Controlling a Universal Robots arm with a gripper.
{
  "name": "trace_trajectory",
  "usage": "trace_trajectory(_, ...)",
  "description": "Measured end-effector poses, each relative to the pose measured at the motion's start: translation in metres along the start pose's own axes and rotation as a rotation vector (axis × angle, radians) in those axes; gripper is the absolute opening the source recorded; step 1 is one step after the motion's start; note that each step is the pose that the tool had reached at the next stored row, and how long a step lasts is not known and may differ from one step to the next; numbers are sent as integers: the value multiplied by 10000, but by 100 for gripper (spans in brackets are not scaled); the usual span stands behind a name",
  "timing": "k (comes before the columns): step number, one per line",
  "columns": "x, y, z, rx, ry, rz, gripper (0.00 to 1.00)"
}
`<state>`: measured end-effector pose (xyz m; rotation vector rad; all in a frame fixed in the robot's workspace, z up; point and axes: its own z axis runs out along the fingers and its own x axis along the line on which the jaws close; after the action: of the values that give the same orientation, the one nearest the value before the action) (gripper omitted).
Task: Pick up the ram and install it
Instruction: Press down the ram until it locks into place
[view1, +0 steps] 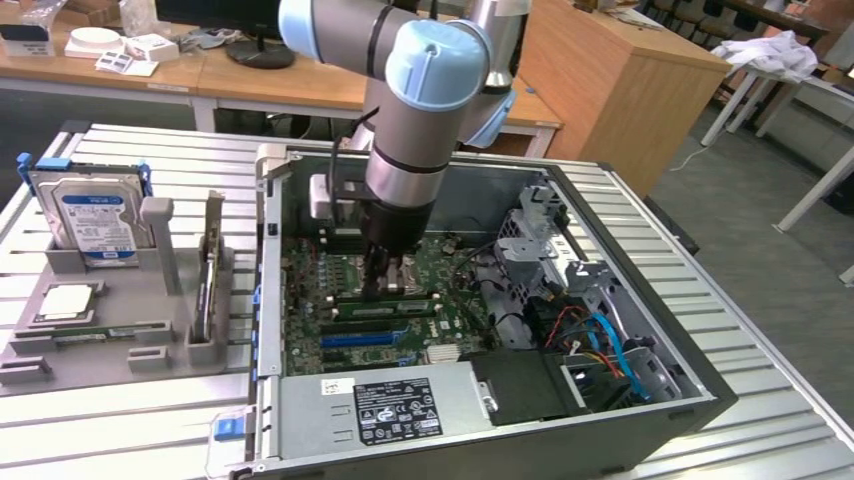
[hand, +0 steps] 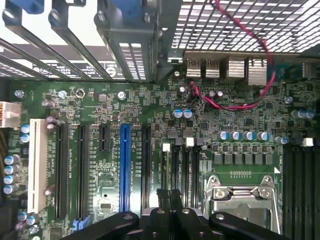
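Slatted table; ram (view1: 94, 331) flat in holder, long axis left-right.

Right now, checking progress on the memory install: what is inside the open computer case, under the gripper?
Inside the computer case lies the green motherboard, the gripper lowered right over it. Its fingers hide whatever sits directly beneath them.

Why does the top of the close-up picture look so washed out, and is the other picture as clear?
In the wrist view, bright light through the case's mesh bleaches that area white, while the motherboard stays evenly lit and sharp; the tool looms dark. In the exterior view, the arm shades the motherboard beneath it, and everything looks softer.
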<state>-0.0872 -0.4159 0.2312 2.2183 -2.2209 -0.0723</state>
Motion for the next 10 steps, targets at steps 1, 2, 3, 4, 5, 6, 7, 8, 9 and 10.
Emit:
trace_trajectory(1, -1, 1, -23, 0, 4, 0, 11)
trace_trajectory(2, -1, 2, -47, -1, 7, 1, 11)
trace_trajectory(3, -2, 3, -74, 0, 11, 2, 11)
trace_trajectory(4, -3, 4, -101, 0, 15, 1, 11)
trace_trajectory(5, -4, 5, -128, 0, 19, 1, 11)
trace_trajectory(6, -5, 5, -158, 0, 24, 1, 11)
trace_trajectory(7, -6, 6, -186, -1, 30, 2, 11)
trace_trajectory(8, -6, 7, -215, -1, 40, 3, 11)
trace_trajectory(9, -7, 8, -246, -1, 48, 2, 11)
trace_trajectory(10, -8, 9, -275, -1, 54, 3, 11)
